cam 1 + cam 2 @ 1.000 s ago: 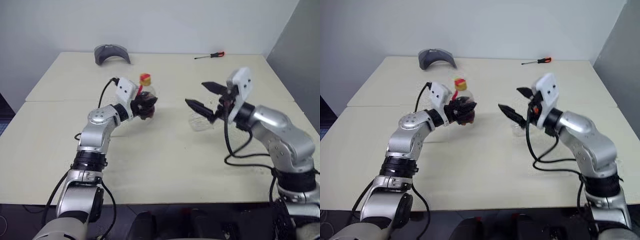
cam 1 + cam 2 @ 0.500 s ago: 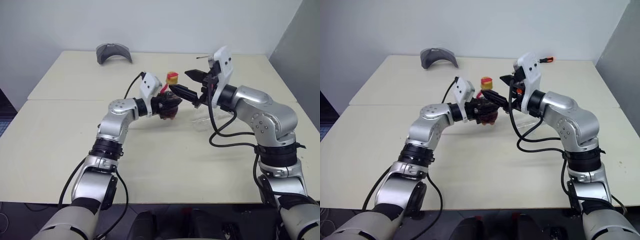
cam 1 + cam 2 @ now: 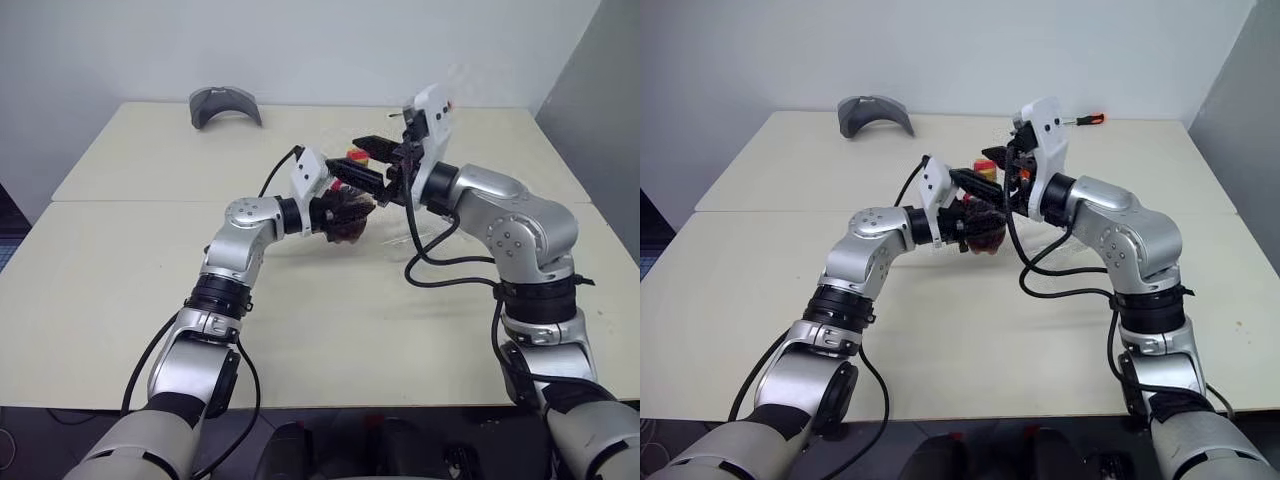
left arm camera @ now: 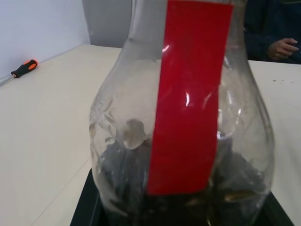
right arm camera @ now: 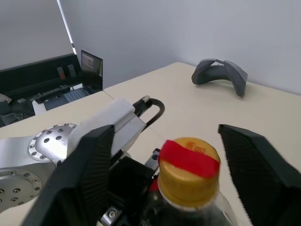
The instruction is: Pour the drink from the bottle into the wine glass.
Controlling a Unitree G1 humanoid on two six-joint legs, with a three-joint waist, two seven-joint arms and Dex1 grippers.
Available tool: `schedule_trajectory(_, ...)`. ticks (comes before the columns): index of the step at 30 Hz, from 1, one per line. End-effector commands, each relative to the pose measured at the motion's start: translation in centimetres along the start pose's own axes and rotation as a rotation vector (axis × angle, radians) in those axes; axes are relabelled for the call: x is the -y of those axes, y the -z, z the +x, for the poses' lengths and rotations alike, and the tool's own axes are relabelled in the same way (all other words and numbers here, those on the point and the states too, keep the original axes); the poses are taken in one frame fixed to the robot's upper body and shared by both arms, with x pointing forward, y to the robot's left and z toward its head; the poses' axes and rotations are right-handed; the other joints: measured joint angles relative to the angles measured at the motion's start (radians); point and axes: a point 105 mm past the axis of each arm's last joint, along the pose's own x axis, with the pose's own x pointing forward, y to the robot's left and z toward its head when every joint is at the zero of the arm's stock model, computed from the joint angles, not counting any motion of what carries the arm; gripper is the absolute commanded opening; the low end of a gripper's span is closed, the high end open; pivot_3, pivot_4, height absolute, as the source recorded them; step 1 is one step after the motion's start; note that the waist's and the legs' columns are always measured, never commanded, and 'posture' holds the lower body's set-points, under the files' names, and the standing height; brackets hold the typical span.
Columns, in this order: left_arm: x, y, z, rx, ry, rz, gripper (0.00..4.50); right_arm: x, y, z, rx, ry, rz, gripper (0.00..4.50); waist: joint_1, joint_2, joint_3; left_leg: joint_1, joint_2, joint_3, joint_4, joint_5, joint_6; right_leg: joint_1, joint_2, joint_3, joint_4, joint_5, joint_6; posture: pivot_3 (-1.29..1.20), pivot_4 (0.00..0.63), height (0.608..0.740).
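Observation:
My left gripper (image 3: 340, 212) is shut on the body of the bottle (image 3: 347, 208) and holds it upright above the middle of the table. Close up, the bottle (image 4: 183, 117) is clear with a red label, and the dark drink (image 4: 127, 188) sits low in it. My right gripper (image 5: 167, 134) is open and level. Its fingers (image 5: 91, 179) stand on either side of the yellow cap (image 5: 188, 172) with gaps to both. The wine glass (image 3: 394, 234) shows faintly on the table behind my right arm's cable.
A grey curved object (image 3: 225, 103) lies at the table's far left. A screwdriver (image 3: 1085, 120) with an orange and black handle lies at the far right. A person's hand (image 4: 282, 47) rests beyond the table. A bench with equipment (image 5: 56, 80) stands off to the side.
Both arms swung in toward the table's middle, the left bringing the bottle. My right gripper came up to the cap and its fingers narrowed around it.

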Motion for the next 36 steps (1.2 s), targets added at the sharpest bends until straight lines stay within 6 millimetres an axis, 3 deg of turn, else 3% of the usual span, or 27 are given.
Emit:
schedule_trajectory(1, 0.0, -2.9, 0.3, 0.059, 0.015, 0.085, 1.73, -0.2, -1.4, -0.1, 0.038, -0.013, -0.024, 2.06, 0.0, 0.0, 0.0, 0.0, 0.0, 0.0, 0.0, 0.0, 0.0, 0.0, 0.0, 0.0, 0.0, 0.0, 0.0, 0.0, 0.15, 0.74)
schedule_trajectory(3, 0.0, -3.0, 0.3, 0.061, 0.015, 0.084, 1.73, -0.1, -1.6, -0.1, 0.05, -0.01, -0.005, 1.37, 0.0, 0.0, 0.0, 0.0, 0.0, 0.0, 0.0, 0.0, 0.0, 0.0, 0.0, 0.0, 0.0, 0.0, 0.0, 0.0, 0.15, 0.74)
schedule_trajectory(4, 0.1, -3.0, 0.3, 0.061, 0.017, 0.087, 1.73, -0.1, -1.7, -0.1, 0.051, -0.013, -0.006, 1.23, 0.0, 0.0, 0.0, 0.0, 0.0, 0.0, 0.0, 0.0, 0.0, 0.0, 0.0, 0.0, 0.0, 0.0, 0.0, 0.0, 0.15, 0.74)
schedule_trajectory(9, 0.8, -3.0, 0.0, 0.065, 0.034, 0.081, 1.73, -0.4, -1.5, -0.2, 0.046, -0.027, -0.018, 1.24, 0.0, 0.0, 0.0, 0.0, 0.0, 0.0, 0.0, 0.0, 0.0, 0.0, 0.0, 0.0, 0.0, 0.0, 0.0, 0.0, 0.15, 0.74)
schedule_trajectory(13, 2.2, -4.2, -1.0, 0.098, 0.071, 0.037, 1.73, -2.1, -1.6, -0.7, 0.05, -0.131, -0.076, 1.24, -0.002, 0.0, 0.0, 0.0, 0.0, 0.0, 0.0, 0.0, 0.0, 0.0, 0.0, 0.0, 0.0, 0.0, 0.0, 0.0, 0.15, 0.74)
schedule_trajectory(17, 6.2, -5.4, -3.0, 0.134, 0.203, -0.022, 1.73, -4.2, -1.6, -2.0, 0.035, -0.343, -0.09, 1.24, -0.01, 0.0, 0.0, -0.001, 0.0, 0.0, 0.0, 0.0, 0.0, 0.0, 0.0, 0.001, -0.001, 0.0, 0.0, 0.0, 0.15, 0.74)
schedule_trajectory(22, 10.8, -5.9, -5.3, 0.121, 0.333, -0.065, 1.73, -6.3, -1.4, -3.7, 0.011, -0.583, 0.025, 1.24, -0.018, 0.001, 0.0, 0.0, 0.001, -0.002, 0.0, -0.002, 0.003, 0.001, 0.0, 0.0, 0.0, 0.0, 0.0, 0.0, 0.15, 0.74)
schedule_trajectory(28, 11.5, -5.4, -6.7, 0.062, 0.345, -0.041, 1.73, -6.9, -1.4, -4.0, -0.017, -0.67, 0.027, 1.24, -0.018, 0.001, 0.001, 0.001, 0.001, -0.002, 0.0, -0.002, 0.004, 0.001, 0.0, -0.001, 0.0, 0.0, 0.0, 0.0, 0.15, 0.74)
schedule_trajectory(32, 10.5, -5.0, -6.8, 0.042, 0.301, -0.027, 1.73, -6.0, -1.6, -3.7, -0.005, -0.619, -0.019, 1.24, -0.018, 0.001, 0.001, 0.001, 0.001, -0.002, 0.0, -0.002, 0.004, 0.001, 0.0, -0.001, 0.0, 0.0, 0.0, 0.0, 0.15, 0.74)
schedule_trajectory(36, 9.0, -4.8, -6.3, 0.03, 0.244, 0.005, 1.73, -5.1, -1.7, -4.1, 0.008, -0.537, -0.052, 2.61, -0.013, 0.001, 0.001, 0.001, 0.0, -0.002, 0.0, -0.002, 0.004, 0.001, 0.0, -0.001, -0.001, 0.0, 0.0, 0.0, 0.15, 0.74)
